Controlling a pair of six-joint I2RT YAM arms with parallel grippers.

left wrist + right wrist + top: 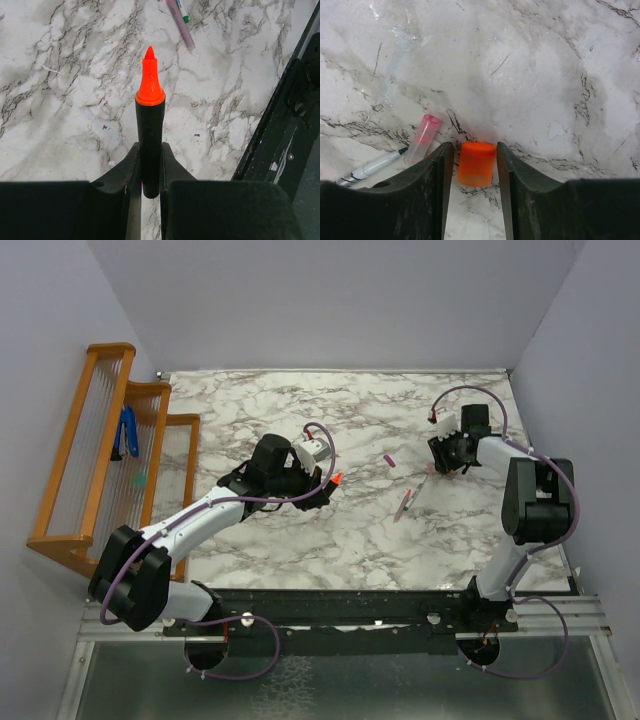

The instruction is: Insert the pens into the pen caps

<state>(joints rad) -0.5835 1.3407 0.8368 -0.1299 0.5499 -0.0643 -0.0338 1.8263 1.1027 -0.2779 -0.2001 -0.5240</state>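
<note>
Right hand (474, 150) is straddling the orange cap (476, 165) on the table (545, 75), jaws open; left hand (150, 157) is gripping the black marker (150, 120). I'm worrying an off-centre squeeze tips the cap sideways.

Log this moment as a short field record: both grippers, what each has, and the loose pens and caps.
left gripper: shut on black marker, orange tip pointing out
right gripper: open, jaws either side of orange cap on table
pink cap: lying beside it, outside the jaws
purple cap: loose mid-table
thin pens: two, lying between the arms
</note>
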